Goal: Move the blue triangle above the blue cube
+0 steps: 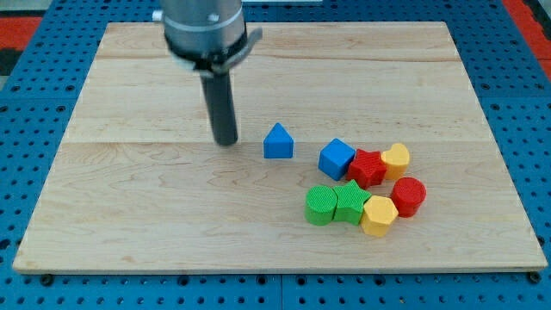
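The blue triangle [277, 142] sits near the middle of the wooden board [129, 215], just to the view's left of the blue cube [337, 158] and apart from it. My tip [225, 142] rests left of the triangle, near but not touching; there's no pincer, only the rod. Beyond the cube cluster a red star [368, 167], yellow block [396, 158], red cylinder [409, 195], yellow hexagon [379, 215], green star [350, 202] and green cylinder [321, 206].

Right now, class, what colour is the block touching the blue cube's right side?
Red: the red block sits against the blue cube, clearest in the camera view.
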Robot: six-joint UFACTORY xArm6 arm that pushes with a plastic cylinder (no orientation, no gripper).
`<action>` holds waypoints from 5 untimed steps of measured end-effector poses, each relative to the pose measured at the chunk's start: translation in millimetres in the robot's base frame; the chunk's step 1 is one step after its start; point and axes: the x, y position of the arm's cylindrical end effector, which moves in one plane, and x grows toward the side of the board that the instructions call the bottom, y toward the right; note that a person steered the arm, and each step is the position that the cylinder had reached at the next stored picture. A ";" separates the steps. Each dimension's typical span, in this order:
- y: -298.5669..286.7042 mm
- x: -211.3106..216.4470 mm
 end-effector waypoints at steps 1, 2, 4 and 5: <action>34.3 14.4; 63.6 57.3; 120.5 43.3; 121.8 37.8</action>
